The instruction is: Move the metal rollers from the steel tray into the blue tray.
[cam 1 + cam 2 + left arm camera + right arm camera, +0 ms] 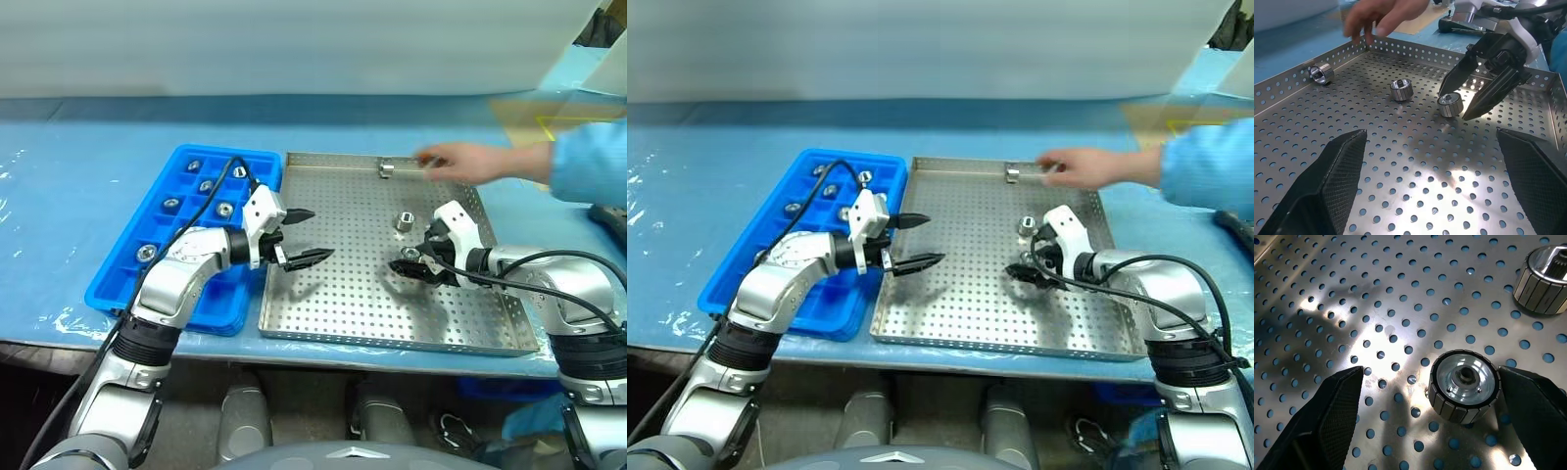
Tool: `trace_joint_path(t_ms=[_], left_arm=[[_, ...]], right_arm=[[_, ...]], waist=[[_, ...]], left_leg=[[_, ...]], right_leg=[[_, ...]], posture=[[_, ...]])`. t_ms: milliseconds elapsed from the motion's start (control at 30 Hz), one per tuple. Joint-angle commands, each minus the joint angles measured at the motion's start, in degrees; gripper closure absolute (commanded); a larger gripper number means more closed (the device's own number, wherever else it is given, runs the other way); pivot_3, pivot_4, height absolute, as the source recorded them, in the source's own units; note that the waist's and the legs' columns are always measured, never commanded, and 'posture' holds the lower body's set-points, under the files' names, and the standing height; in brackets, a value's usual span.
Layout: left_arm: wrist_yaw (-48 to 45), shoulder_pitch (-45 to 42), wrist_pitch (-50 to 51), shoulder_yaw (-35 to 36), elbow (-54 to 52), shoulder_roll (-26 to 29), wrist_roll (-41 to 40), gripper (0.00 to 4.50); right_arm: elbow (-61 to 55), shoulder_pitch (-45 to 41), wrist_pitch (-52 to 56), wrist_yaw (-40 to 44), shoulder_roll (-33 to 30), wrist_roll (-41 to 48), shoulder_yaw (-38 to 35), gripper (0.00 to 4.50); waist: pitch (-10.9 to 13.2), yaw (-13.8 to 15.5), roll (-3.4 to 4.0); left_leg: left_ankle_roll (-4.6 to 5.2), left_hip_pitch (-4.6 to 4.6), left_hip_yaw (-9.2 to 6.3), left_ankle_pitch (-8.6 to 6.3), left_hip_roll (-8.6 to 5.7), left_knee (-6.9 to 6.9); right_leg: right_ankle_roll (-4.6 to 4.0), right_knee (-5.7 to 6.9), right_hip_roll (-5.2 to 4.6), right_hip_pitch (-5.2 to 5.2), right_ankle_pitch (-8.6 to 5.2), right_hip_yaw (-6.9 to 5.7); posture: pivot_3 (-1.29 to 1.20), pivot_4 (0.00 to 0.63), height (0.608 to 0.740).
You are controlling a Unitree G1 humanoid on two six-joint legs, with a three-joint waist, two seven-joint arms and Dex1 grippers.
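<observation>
Rollers (1464, 386): lying loose on the steel tray (333, 313); one sitting between the right pincer's fingers, one standing just beyond it (404, 221), one resting against the far rim (386, 169) beside a person's hand (460, 162); several more sitting in compartments of the blue tray (113, 289).
Build: looking like solid ribbed metal rings with a dark centre hole; judging stiff, dense for their size, not fragile.
Surface: shining, likely slippery; likely rolling if tipped onto the curved side.
Grip point: pinching across the ribbed outer wall, opposite sides, axis upright.
Right pincer (413, 264): standing wide, straddling the roller, one finger close beside it, gripping nothing.
Left pincer (306, 238): standing wide, empty, hovering over the steel tray's near-left part.
Worktop (78, 176): wearing blue film, carrying both trays side by side.
</observation>
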Motion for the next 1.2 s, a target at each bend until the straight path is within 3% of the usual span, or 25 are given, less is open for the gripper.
trace_joint_path(t_ms=[33, 133, 233, 433, 467, 767, 1200], left_arm=[[-0.3, -0.1, 0.3, 0.9, -2.8, 0.6, -1.1, 0.0], [-0.2, 0.0, 0.5, 0.8, -3.0, 0.8, -1.2, 0.0], [-0.2, 0.1, 0.7, 0.9, -3.3, 0.9, -1.3, 0.0], [-0.4, 0.7, 1.7, 1.3, -4.7, 1.6, -2.1, 0.0], [-0.4, 0.7, 1.8, 1.3, -4.8, 1.8, -2.2, 0.0], [0.0, 1.8, 3.6, 2.5, -7.4, 3.8, -3.8, 0.0], [5.5, 10.4, 8.3, 8.3, -17.9, 8.1, -6.7, 0.0]], right_arm=[[1.2, -0.9, -1.5, -0.8, 0.3, -0.9, 0.6, 0.03], [2.3, -1.4, -2.2, -1.2, 0.8, -1.0, 0.8, 0.03], [3.5, -1.7, -3.0, -1.7, 1.3, -1.5, 0.8, 0.63], [4.1, -1.7, -4.1, -1.5, 1.4, -1.6, 0.9, 2.75], [4.1, -1.7, -4.3, -1.4, 1.3, -1.7, 1.1, 2.88], [1.9, -4.0, -8.2, 0.3, 2.9, -1.1, 1.8, 2.88], [8.2, -14.9, -15.2, 5.0, 11.6, -2.6, 9.2, 2.88]], waist=[[0.0, 0.0, 0.0], [0.0, 0.0, 0.0], [0.0, 0.0, 0.0], [0.0, 0.0, 0.0], [0.0, 0.0, 0.0], [0.0, -0.1, 0.0], [0.0, 0.4, 0.02]], left_leg=[[0.0, -0.01, 0.0, 0.0, 0.0, 0.0], [-0.01, 0.0, 0.0, 0.01, 0.0, 0.0], [-0.02, 0.02, 0.0, 0.01, 0.0, 0.0], [-0.03, 0.0, 0.0, 0.02, 0.0, -0.01], [-0.03, 0.0, 0.0, 0.02, 0.0, -0.01], [-0.03, 0.0, 0.0, 0.01, 0.01, -0.01], [-0.03, -0.05, -0.03, 0.02, 0.02, -0.02]], right_leg=[[0.0, 0.0, 0.0, 0.0, 0.0, 0.0], [0.0, 0.0, 0.0, 0.0, 0.0, 0.0], [0.0, 0.02, 0.0, 0.01, 0.0, 0.0], [0.0, 0.02, 0.0, -0.01, 0.0, -0.01], [0.0, 0.01, 0.0, -0.01, 0.0, -0.01], [0.0, 0.01, 0.01, -0.02, 0.0, -0.01], [-0.01, 0.06, 0.0, -0.05, -0.01, -0.07]], posture=[[-0.03, 0.15, 0.74], [-0.03, 0.15, 0.74], [-0.03, 0.15, 0.74], [-0.03, 0.15, 0.74], [-0.03, 0.15, 0.74], [0.01, 0.15, 0.74], [0.16, 0.15, 0.74]])
